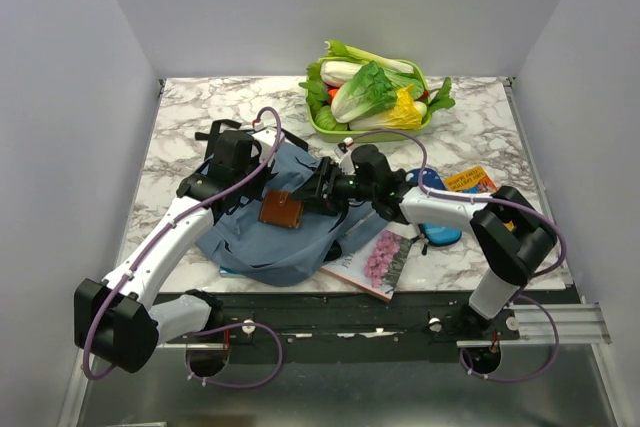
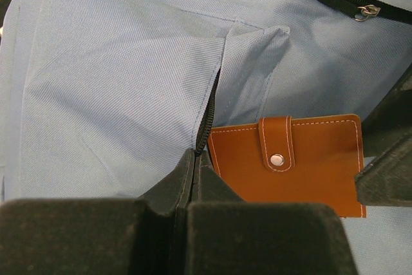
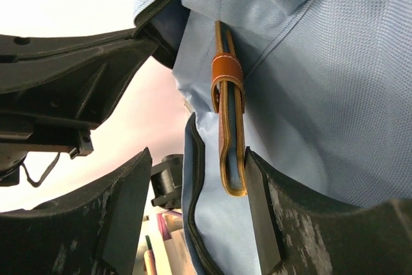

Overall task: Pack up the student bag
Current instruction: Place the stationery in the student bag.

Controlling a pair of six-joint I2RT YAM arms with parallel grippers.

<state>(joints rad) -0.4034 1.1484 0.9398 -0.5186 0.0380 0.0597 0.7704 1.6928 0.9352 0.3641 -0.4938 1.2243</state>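
The grey-blue student bag (image 1: pixel 250 237) lies at the table's near left. A brown leather wallet (image 1: pixel 281 209) with a snap strap sits just outside its front pocket opening. My left gripper (image 1: pixel 258 179) is shut on the pocket's zipper edge (image 2: pixel 205 134) and holds it up, with the wallet (image 2: pixel 290 162) just to its right. My right gripper (image 1: pixel 308 192) reaches in from the right. In the right wrist view it (image 3: pixel 196 159) is open. The wallet (image 3: pixel 230 127) stands edge-on against the inside of its right finger (image 3: pixel 257 210), and a bag edge (image 3: pixel 193 178) hangs between the jaws.
A green basket (image 1: pixel 326 128) of vegetables stands at the back centre. A flower-cover book (image 1: pixel 375 259) lies half under the bag's right side. A blue pencil case (image 1: pixel 440 234) and an orange book (image 1: pixel 470 180) lie under the right arm.
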